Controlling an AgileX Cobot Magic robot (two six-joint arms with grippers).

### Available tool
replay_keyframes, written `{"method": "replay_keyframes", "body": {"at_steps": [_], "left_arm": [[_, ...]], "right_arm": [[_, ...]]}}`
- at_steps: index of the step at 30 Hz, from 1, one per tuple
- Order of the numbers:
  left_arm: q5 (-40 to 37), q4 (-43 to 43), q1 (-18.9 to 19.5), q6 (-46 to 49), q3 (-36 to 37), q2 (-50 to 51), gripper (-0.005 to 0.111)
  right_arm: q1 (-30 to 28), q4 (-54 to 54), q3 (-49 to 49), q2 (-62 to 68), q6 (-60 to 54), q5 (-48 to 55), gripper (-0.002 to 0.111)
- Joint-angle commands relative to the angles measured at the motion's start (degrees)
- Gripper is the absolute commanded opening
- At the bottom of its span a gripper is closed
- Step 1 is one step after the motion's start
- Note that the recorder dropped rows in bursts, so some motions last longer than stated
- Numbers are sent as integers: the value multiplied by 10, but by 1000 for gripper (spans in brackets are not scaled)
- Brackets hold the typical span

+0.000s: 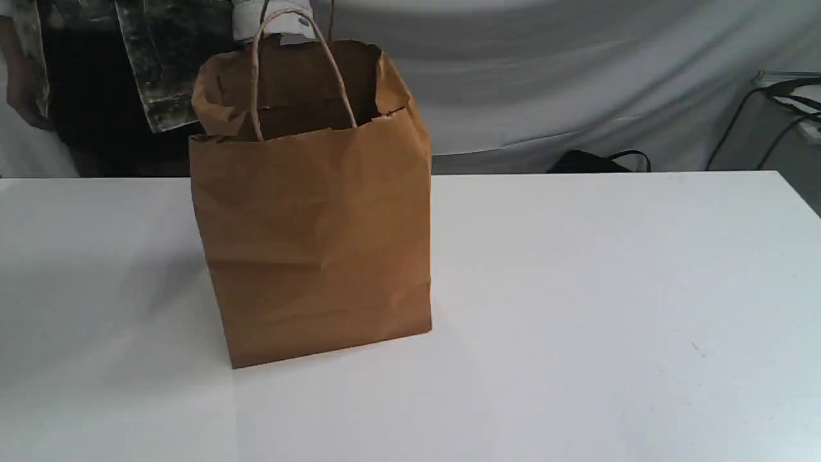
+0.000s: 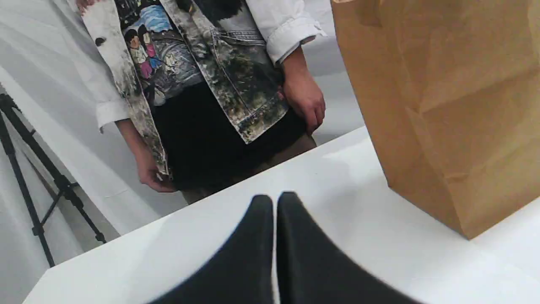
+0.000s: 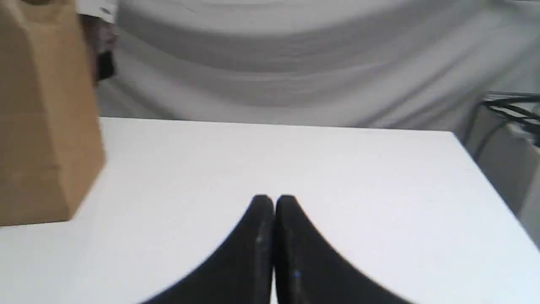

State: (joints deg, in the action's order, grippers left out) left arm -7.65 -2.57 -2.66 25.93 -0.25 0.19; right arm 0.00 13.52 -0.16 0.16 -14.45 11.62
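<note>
A brown paper bag [image 1: 314,218] with twisted paper handles [image 1: 301,67] stands upright and open-topped on the white table [image 1: 609,289], left of centre. Neither arm shows in the exterior view. In the left wrist view my left gripper [image 2: 275,197] is shut with nothing in it, low over the table, with the bag [image 2: 447,101] standing apart from it. In the right wrist view my right gripper [image 3: 274,198] is shut and empty over bare tabletop, and the bag [image 3: 46,118] is off to one side, well clear of it.
A person [image 2: 202,84] in a patterned jacket stands at the table's far edge behind the bag, also seen as a person [image 1: 96,77] in the exterior view. A black tripod [image 2: 29,177] stands beside the table. Cables [image 1: 789,102] and a dark bag [image 1: 600,162] lie beyond the far right edge.
</note>
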Motion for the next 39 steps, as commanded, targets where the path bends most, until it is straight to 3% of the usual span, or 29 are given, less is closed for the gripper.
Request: {"method": "replay_keyframes", "body": {"at_steps": [1,18,30,36,39], "left_arm": [[1,1,1,-2,3,-2,0],[1,1,1,-2,3,-2,0],[1,1,1,-2,3,-2,0],[1,1,1,-2,3,-2,0],[1,1,1,-2,3,-2,0]], "right_arm": [[-45,-22,2,-2,-6,15,0],[-38,-84,2,-2,-2,57,0],[-20,-67,2,-2,0,61,0],[-20,-67,2,-2,86,75,0],[-20,-76,2,-2,77,75,0]]}}
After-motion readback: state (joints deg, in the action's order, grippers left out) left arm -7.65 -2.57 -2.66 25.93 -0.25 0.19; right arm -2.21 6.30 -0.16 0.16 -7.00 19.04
